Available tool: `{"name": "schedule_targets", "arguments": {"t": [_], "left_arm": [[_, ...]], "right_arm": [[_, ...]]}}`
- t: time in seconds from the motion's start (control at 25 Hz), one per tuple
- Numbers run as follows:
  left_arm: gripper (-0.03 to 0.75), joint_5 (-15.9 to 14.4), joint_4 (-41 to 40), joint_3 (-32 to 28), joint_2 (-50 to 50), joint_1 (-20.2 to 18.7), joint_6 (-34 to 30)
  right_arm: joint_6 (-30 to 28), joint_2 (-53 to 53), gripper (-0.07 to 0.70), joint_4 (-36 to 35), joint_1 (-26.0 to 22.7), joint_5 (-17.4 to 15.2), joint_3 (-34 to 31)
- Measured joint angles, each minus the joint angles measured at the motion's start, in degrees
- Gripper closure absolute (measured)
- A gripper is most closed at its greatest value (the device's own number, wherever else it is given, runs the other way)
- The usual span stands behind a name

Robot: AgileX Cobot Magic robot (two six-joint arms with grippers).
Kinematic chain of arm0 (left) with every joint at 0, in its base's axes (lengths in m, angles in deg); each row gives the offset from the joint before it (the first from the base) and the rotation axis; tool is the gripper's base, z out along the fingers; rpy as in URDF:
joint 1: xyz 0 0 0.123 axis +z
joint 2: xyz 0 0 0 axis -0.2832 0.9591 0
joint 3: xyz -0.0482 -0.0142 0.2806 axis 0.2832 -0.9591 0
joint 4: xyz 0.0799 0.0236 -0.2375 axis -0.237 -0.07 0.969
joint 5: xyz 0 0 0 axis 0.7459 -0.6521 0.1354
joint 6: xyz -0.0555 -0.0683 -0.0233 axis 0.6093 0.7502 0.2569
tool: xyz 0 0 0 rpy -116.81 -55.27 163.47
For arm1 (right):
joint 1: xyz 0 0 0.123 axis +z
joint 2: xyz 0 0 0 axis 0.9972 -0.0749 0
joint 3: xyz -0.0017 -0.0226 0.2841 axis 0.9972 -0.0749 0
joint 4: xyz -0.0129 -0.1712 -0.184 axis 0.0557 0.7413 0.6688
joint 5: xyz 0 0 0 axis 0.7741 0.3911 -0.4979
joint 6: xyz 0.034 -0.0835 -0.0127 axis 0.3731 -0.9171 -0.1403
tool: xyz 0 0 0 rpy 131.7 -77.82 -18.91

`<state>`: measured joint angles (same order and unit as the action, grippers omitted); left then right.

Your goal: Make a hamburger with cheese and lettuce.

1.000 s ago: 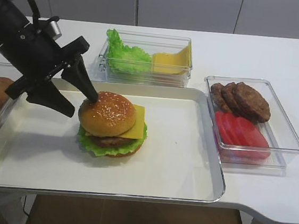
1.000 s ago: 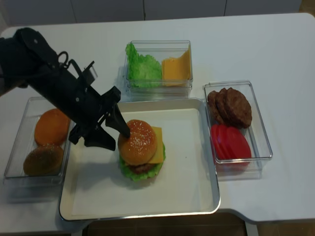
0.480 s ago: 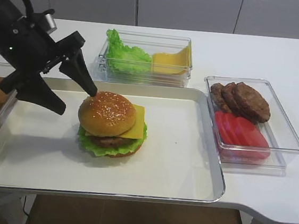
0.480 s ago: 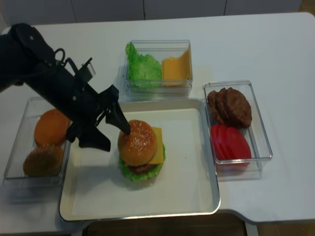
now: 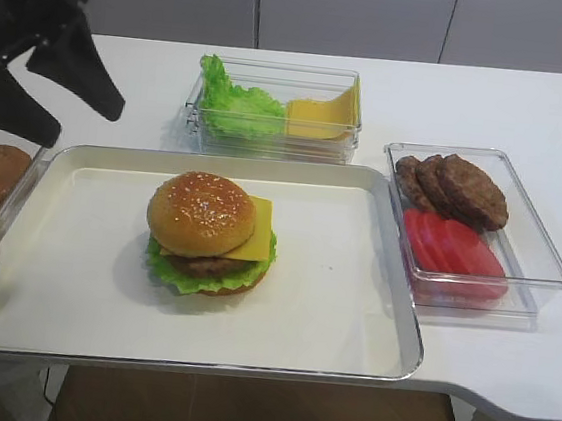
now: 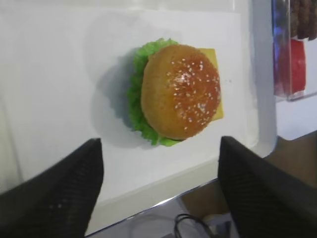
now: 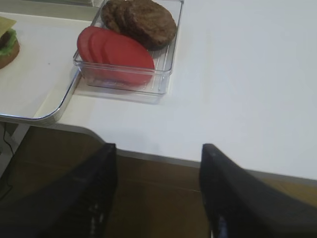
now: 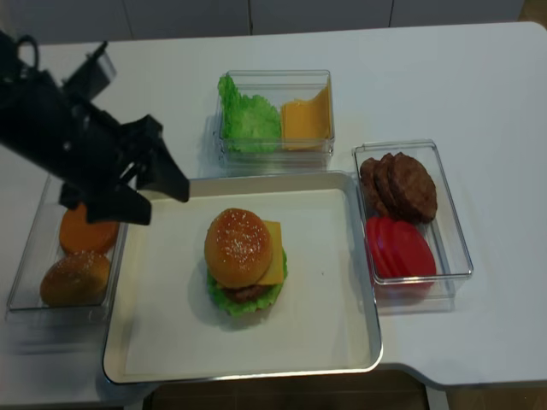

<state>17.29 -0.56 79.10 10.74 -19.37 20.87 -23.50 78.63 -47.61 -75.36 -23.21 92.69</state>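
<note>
The hamburger (image 5: 208,233) (image 8: 244,260) (image 6: 178,91) stands whole on the metal tray (image 5: 343,287) (image 8: 329,290). Under its sesame top bun a corner of the cheese (image 5: 256,240) (image 8: 274,254) sticks out to the right, over the brown patty. The lettuce (image 5: 179,275) (image 6: 136,99) frills out round the base. My left gripper (image 5: 84,124) (image 8: 165,205) (image 6: 159,145) hangs open and empty above the tray's far left corner, apart from the burger. Out over the table's front edge my right gripper (image 7: 158,147) is open and empty too.
A clear box of green leaf and yellow slices (image 5: 272,109) (image 8: 273,115) sits behind the tray. To the right is a clear box with patties and tomato slices (image 5: 470,225) (image 7: 129,44). A box of buns (image 8: 77,248) lies left of the tray.
My left gripper has opened wide off the top bun and drawn up and back to the left. The burger stays put.
</note>
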Motion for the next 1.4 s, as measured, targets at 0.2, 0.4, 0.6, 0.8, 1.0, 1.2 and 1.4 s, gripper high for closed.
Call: {"name": "schedule_targets", "arguments": {"t": [0.2,0.4,0.6,0.8,1.0,1.2,1.4], "left_arm": [[0.197,-0.72,-10.9,0.0,-7.74,0.1,-1.3],[0.215,-1.29,-20.19,0.0,-15.09,0.28,-1.3],[0.218,-2.04,-25.44,-0.1,-22.94,0.28,-1.3],[0.234,-2.47,-26.36,-0.1,-30.96,0.28,-1.84],[0.237,-2.6,-26.66,-3.43,-38.17,0.28,-2.22],[0.238,-2.96,-29.79,-11.5,-44.83,0.28,-2.23],[0.247,-3.07,-29.76,-15.52,-51.19,-1.71,0.01]], "right_arm": [[0.0,0.0,0.205,0.0,0.0,0.0,0.0],[0.0,0.0,0.205,0.0,0.0,0.0,0.0],[0.0,0.0,0.205,0.0,0.0,0.0,0.0],[0.0,0.0,0.205,0.0,0.0,0.0,0.0],[0.11,0.0,0.205,0.0,0.0,0.0,0.0],[0.11,0.0,0.205,0.0,0.0,0.0,0.0],[0.11,0.0,0.205,0.0,0.0,0.0,0.0]]}}
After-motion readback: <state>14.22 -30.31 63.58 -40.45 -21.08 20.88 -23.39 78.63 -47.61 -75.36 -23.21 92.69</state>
